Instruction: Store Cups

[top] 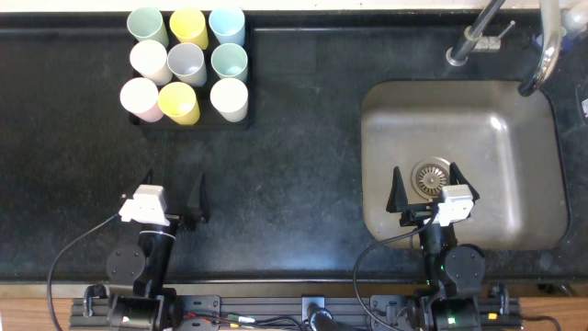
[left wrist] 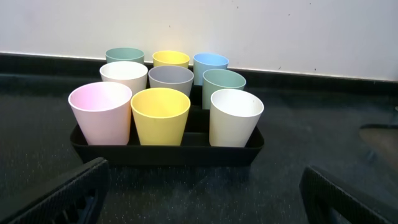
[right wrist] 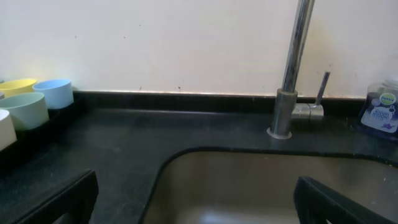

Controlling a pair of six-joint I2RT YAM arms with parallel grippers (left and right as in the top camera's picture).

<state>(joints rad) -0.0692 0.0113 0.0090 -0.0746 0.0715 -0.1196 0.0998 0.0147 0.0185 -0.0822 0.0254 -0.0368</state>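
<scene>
Left tool (top: 175,181) well apart from cups (top: 186,62)

place: kitchen | sink: steel basin (top: 496,129) with drain (top: 430,176), sunk into the counter (top: 303,184), right half of top view | tap: tall metal faucet (top: 478,32), upper right | surfaces: dark speckled worktop against a white wall (right wrist: 186,43) | extras: soap bottle (right wrist: 380,115) at right edge of right wrist view; tray (left wrist: 168,155) of pastel cups (top: 188,64), upper left of top view

Your dark worktop (top: 303,165) carries a black tray (left wrist: 168,154) at the back, a soap bottle (right wrist: 380,115) near the tap (right wrist: 292,74)
</scene>
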